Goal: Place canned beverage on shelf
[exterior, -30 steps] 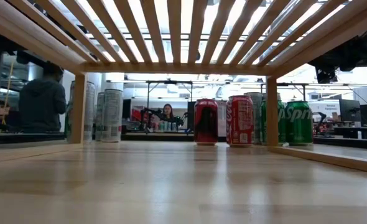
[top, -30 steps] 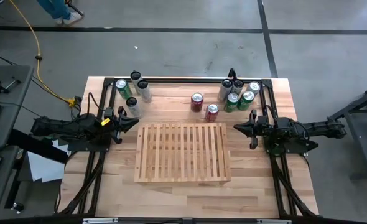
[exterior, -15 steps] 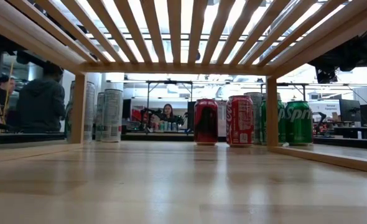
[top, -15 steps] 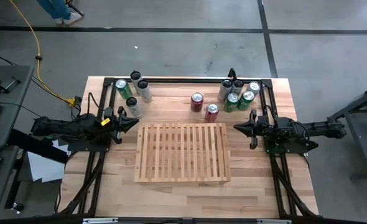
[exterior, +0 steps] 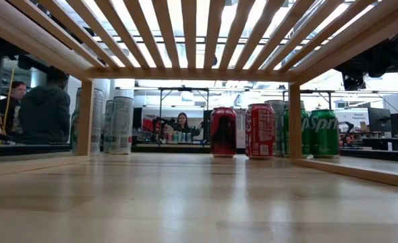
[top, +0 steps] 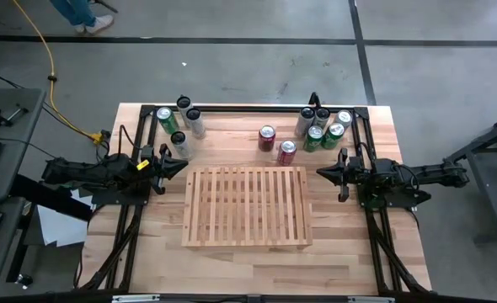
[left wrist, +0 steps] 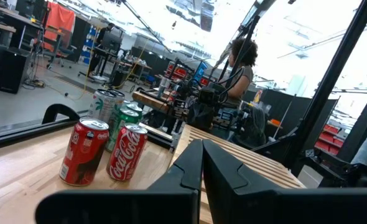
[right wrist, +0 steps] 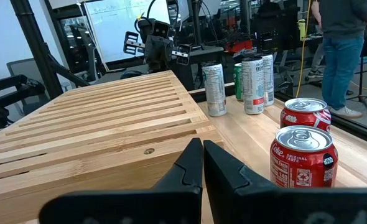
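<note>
The slatted light-wood shelf [top: 247, 206] stands in the middle of the table on its legs. Two red cans [top: 267, 138] [top: 286, 151] stand upright just beyond its far edge; they also show in the right wrist view [right wrist: 303, 155] and the left wrist view [left wrist: 84, 152]. My left gripper [top: 184, 166] is shut and empty at the shelf's far left corner. My right gripper [top: 320, 172] is shut and empty at the shelf's far right corner.
Several tall cans [top: 179, 124] stand at the table's far left and a cluster of green and silver cans [top: 323, 128] at the far right. A black frame [top: 257, 108] runs along the table's far edge and sides. People show in the room beyond.
</note>
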